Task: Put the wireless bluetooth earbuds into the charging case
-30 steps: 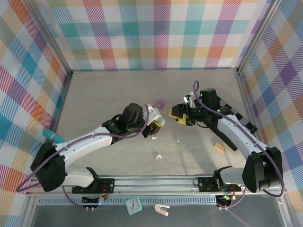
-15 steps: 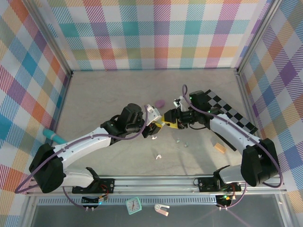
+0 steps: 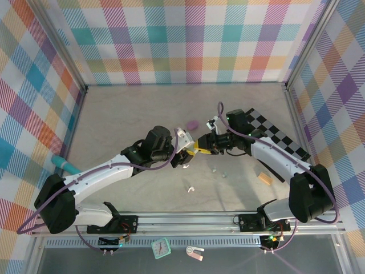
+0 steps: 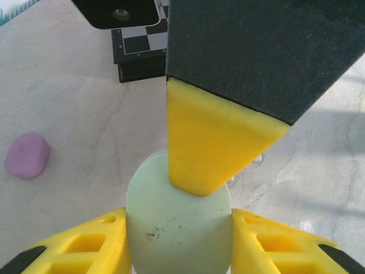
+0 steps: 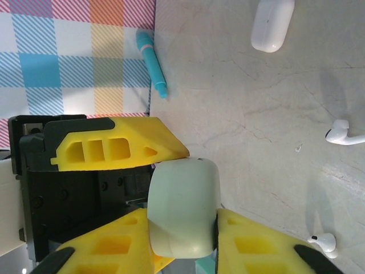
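Observation:
A mint green charging case (image 4: 178,225), lid closed, sits between the yellow fingers of my left gripper (image 4: 178,234), which is shut on it. My right gripper (image 5: 185,242) is shut on the same case (image 5: 183,208) from the other side, and one of its fingers (image 4: 211,142) rests on the case's top. In the top view the two grippers, left (image 3: 189,153) and right (image 3: 201,146), meet at mid-table. Two white earbuds (image 5: 345,132) (image 5: 322,242) lie on the table below. A white case (image 5: 272,23) and a purple case (image 4: 27,154) lie apart.
A white earbud (image 3: 190,188) and small pale buds (image 3: 214,169) lie in front of the grippers. A wooden block (image 3: 264,178) sits at the right, a teal pen (image 3: 63,164) at the left wall, and a checkerboard plate (image 3: 268,128) under the right arm.
My right gripper has moved left to the mint case and closed its fingers on it. The left gripper has stayed in place holding the case.

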`<state>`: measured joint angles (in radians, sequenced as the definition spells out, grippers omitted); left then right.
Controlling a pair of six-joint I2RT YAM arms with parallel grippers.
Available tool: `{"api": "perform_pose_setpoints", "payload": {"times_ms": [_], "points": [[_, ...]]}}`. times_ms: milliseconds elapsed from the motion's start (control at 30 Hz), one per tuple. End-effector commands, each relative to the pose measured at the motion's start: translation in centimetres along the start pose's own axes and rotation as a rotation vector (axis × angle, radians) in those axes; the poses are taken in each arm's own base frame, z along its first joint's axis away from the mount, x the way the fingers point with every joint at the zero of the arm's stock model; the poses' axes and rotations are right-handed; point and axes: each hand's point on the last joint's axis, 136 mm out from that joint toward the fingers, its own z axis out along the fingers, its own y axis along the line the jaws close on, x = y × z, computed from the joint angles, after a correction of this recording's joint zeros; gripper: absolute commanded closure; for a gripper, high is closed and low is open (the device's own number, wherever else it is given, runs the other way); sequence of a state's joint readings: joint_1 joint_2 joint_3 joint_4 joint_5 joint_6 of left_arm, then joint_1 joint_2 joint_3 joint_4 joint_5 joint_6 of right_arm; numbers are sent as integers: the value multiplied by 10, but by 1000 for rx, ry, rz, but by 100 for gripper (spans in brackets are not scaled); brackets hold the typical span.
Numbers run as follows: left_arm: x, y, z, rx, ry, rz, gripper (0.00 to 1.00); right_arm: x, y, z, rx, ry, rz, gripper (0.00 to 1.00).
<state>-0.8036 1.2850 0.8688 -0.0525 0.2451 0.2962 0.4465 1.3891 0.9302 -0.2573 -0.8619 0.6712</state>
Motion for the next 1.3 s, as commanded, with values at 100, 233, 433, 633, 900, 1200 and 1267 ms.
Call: {"api": "perform_pose_setpoints", "payload": {"times_ms": [100,233,433,633,900,1200,1267], "points": [[-28,-3,-5,-1,-122,0,33,-3,1,-4,26,-45,-19,74],[-41,4,-11,-47,-214,-59,20,-15,15,-12,-21,-103,-34,74],[-65,15,-36,-123,-472,-111,2,-28,35,-22,-160,-153,1,76],[-71,23,-50,-192,-631,-77,0,-35,47,-31,-249,-184,55,79],[-76,22,-53,-131,-743,-97,9,-43,68,-39,-365,-207,85,80],[-81,31,-52,-106,-846,-99,19,-39,80,-44,-434,-205,93,81],[-82,28,-49,-85,-844,-82,22,-38,82,-46,-439,-207,87,81]]}}
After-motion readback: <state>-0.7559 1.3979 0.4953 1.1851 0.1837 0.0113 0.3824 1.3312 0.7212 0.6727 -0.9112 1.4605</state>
